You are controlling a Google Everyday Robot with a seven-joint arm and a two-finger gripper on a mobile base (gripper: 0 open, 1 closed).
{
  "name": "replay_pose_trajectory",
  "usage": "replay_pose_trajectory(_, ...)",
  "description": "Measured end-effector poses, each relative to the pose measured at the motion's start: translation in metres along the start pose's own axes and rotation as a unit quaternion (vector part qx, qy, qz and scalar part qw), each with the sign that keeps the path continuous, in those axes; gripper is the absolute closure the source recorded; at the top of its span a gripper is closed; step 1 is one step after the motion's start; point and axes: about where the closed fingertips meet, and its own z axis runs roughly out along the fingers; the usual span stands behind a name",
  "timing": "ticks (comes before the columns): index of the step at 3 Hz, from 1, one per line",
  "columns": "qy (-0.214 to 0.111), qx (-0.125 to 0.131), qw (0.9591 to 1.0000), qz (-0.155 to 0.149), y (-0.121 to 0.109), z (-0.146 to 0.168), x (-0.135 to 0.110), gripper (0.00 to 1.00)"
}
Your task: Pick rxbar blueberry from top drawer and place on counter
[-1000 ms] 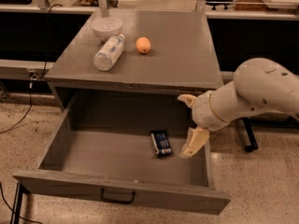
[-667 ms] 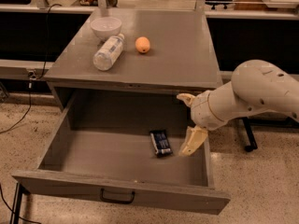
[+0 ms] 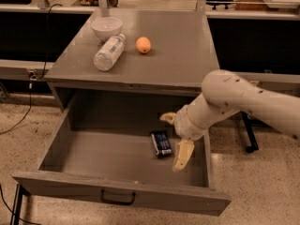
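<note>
The rxbar blueberry [image 3: 161, 143], a small dark navy bar, lies flat on the floor of the open top drawer [image 3: 117, 197], toward its right side. My gripper [image 3: 176, 139] hangs inside the drawer just right of the bar. It is open: one pale finger [image 3: 168, 117] is behind the bar and the other [image 3: 183, 154] is in front and to its right. The fingers hold nothing. The white arm reaches in from the right. The grey counter [image 3: 173, 50] lies above the drawer.
On the counter stand a white bowl [image 3: 106, 27], a clear plastic bottle [image 3: 109, 52] lying on its side, and an orange fruit [image 3: 143, 45]. The drawer's black pull handle [image 3: 117, 198] faces me. A black stand leg [image 3: 248, 132] is on the floor at right.
The gripper has shifted left, closer to the bar, and its fingers now straddle the bar's right end. The bar and counter items have not moved.
</note>
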Motion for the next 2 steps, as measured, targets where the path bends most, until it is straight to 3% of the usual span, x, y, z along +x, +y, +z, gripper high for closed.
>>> replay_pose_trajectory(1,0.001,-0.046,0.9988,-0.017,0.007,0.048,0.008,0.0)
replay_pose_trajectory(2,0.005,-0.057,0.9983,-0.012,-0.002,0.068,0.021,0.0)
